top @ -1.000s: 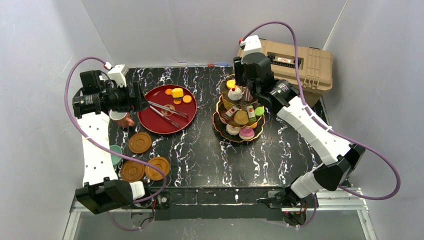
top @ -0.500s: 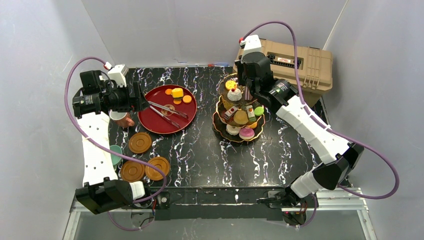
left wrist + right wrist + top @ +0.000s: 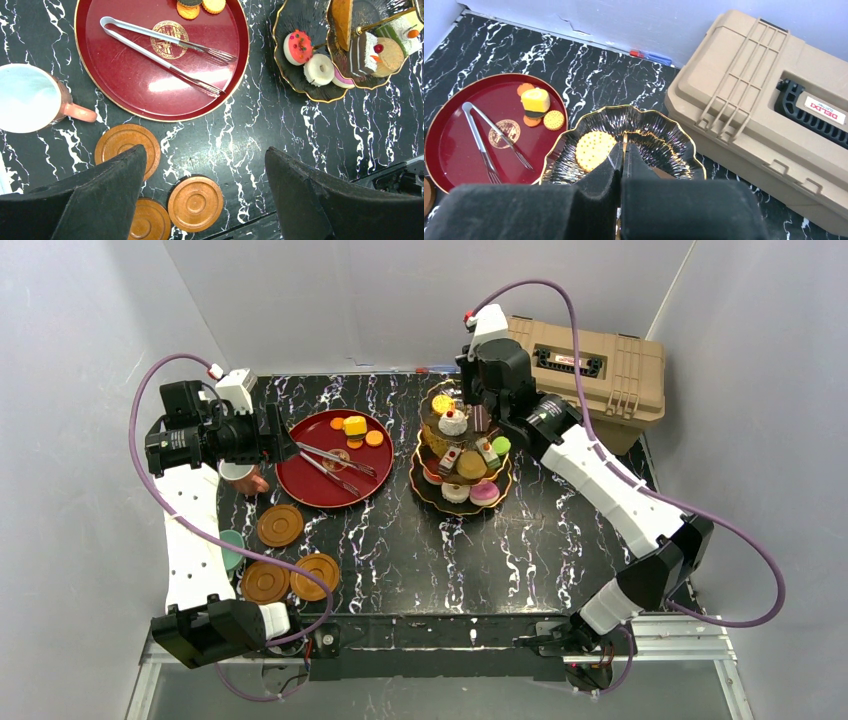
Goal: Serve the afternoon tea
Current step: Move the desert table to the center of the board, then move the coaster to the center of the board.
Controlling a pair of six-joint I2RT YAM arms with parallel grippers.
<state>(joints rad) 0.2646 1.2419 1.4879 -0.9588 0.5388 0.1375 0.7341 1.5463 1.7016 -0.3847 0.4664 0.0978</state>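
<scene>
The dark glass three-tier stand (image 3: 418, 482) with gold rims stands at the table's middle back, loaded with small cakes. My right gripper (image 3: 478, 408) is above it, shut on the stand's thin gold centre post; in the right wrist view the gripper (image 3: 623, 150) pinches the post over the top tier (image 3: 664, 142), which holds a round cracker (image 3: 595, 149). My left gripper (image 3: 205, 150) is open and empty, high over the three brown saucers (image 3: 195, 202). The pinkish cup (image 3: 30, 97) stands left of the red tray (image 3: 140, 85). The teal cup (image 3: 232, 545) is half hidden by my left arm.
Metal tongs (image 3: 165, 45) lie on the red tray (image 3: 310, 485) with a yellow roll cake (image 3: 535, 100) and biscuits. The tan plastic case (image 3: 590, 365) stands at the back right, close behind the stand. Grey walls close in on both sides.
My right gripper has carried the stand to the left, away from the tan case and closer to the red tray. The left arm has not moved.
</scene>
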